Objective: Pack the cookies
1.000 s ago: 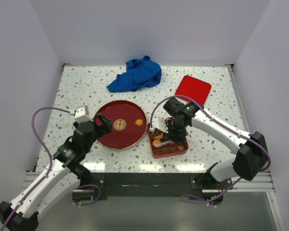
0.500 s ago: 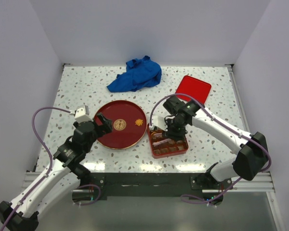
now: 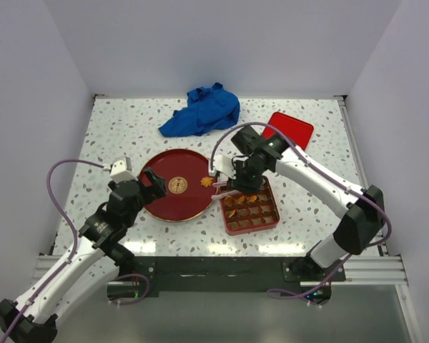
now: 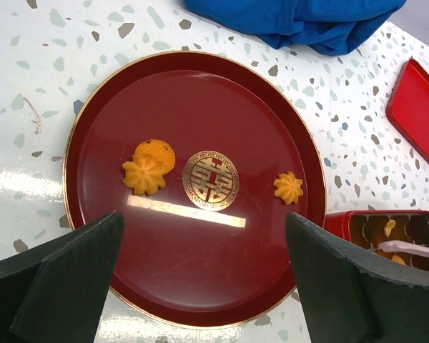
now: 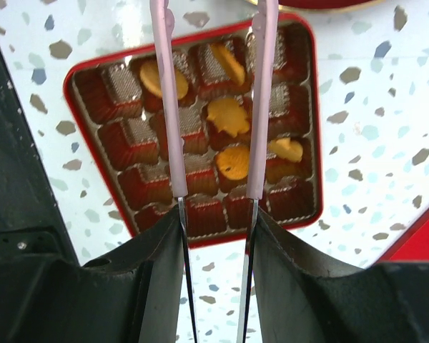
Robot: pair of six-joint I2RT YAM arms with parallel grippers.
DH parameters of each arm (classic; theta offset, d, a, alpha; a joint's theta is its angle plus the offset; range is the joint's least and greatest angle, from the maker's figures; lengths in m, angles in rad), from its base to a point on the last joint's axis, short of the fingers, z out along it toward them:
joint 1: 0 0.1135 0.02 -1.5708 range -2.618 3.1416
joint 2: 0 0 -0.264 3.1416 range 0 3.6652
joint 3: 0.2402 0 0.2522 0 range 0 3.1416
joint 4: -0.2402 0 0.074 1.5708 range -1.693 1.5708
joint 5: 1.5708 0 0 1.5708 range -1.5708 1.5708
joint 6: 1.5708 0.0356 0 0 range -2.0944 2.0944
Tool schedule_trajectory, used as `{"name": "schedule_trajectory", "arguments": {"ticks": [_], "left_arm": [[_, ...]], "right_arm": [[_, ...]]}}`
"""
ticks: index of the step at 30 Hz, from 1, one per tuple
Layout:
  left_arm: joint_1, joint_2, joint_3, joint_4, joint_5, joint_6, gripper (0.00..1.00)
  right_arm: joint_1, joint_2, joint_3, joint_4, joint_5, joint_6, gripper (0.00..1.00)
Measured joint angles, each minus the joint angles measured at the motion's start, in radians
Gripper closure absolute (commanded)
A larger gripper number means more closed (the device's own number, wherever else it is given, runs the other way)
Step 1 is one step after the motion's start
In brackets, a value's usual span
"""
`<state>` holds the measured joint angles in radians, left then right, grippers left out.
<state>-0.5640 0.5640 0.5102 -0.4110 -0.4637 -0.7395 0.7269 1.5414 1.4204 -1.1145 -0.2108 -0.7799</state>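
Three cookies lie on the dark red plate: a flower one overlapping a round one left of the gold emblem, and a flower one at the right. Several more cookies sit in cells of the red box. My left gripper hangs open over the plate's left rim, with nothing between its fingers. My right gripper is shut on pink-tipped tongs, whose arms stand apart. The tongs' tips reach beside the right cookie; the right wrist view cuts them off.
The plate and the box stand side by side near the table's front. A flat red lid lies at the back right, behind the right arm. A crumpled blue cloth lies at the back.
My right arm has swung from over the box up and to the left, bringing the tongs to the plate's right edge. The box's cells now show. The left arm has not moved.
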Motion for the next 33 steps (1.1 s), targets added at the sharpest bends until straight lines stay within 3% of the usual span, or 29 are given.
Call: {"name": "schedule_trajectory", "arguments": {"ticks": [11,17,33], "left_arm": [[0.000,-0.068,0.012,-0.075,-0.048,-0.001,0.00],[0.000,-0.134,0.029,-0.153,-0.091,-0.010,0.00],[0.000,-0.144,0.043,-0.214,-0.122,-0.027,0.00]], "right_arm": [[0.185,0.375,0.307,0.114,0.031,0.039,0.59],[0.219,0.555,0.448,0.192,0.074,0.077,0.59],[0.250,0.633,0.489,0.304,0.178,0.087,0.59]]}}
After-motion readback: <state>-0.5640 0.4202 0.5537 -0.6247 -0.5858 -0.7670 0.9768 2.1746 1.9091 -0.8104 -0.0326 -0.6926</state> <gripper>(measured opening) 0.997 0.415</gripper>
